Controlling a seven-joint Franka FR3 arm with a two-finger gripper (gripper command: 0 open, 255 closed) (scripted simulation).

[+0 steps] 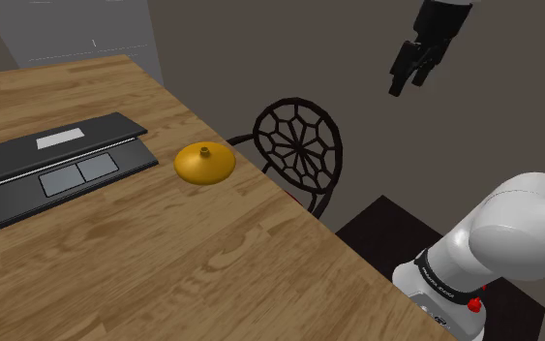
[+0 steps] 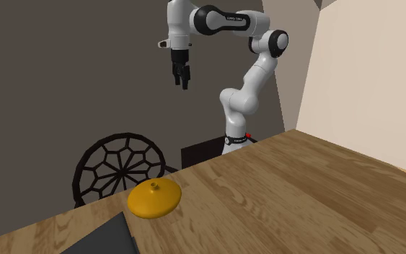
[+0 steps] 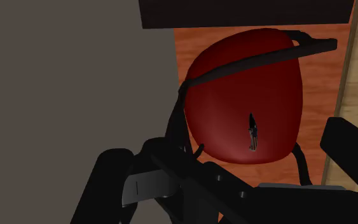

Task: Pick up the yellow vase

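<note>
Fingers (image 1: 397, 83) apart, empty, my gripper (image 1: 407, 87) high at upper right, pointing down over the chair (image 1: 297, 145), well off the yellow vase (image 1: 204, 163).

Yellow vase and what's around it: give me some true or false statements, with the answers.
1. The yellow vase rests on the wooden table. True.
2. The gripper is holding the vase. False: it hangs high in the air, well apart from the vase.
3. A laptop lies on the table. True.
4. The vase sits on top of the laptop. False: it sits beside it on bare wood, not touching.
5. The chair's seat is blue. False: it is red.
</note>
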